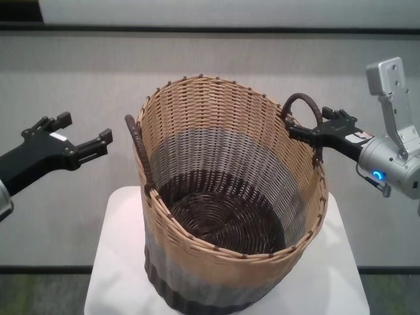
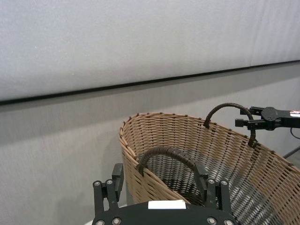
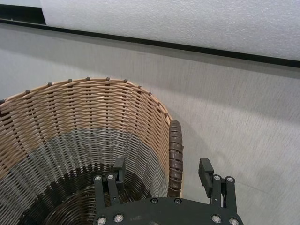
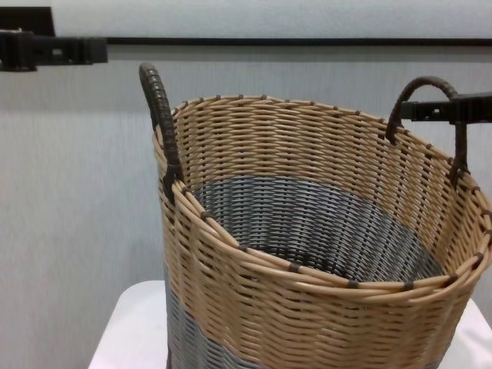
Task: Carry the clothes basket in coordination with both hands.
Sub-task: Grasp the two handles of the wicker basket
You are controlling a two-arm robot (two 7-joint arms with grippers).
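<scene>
The clothes basket (image 1: 216,170) stands on a white stand (image 1: 118,262). It is round wicker, tan above and grey below, with a dark handle on each side. My left gripper (image 1: 85,128) is open and slightly higher than the left handle (image 1: 136,141), a short gap away from it. In the left wrist view that handle (image 2: 164,152) lies ahead of the open gripper (image 2: 161,180). My right gripper (image 1: 310,123) is open at the right handle (image 1: 303,100). In the right wrist view that handle (image 3: 175,154) stands between its open fingers (image 3: 119,166).
A grey wall with a dark horizontal strip (image 1: 210,27) runs behind the basket. The stand's top shows only a narrow margin around the basket base. Dark floor shows below the stand (image 1: 46,292).
</scene>
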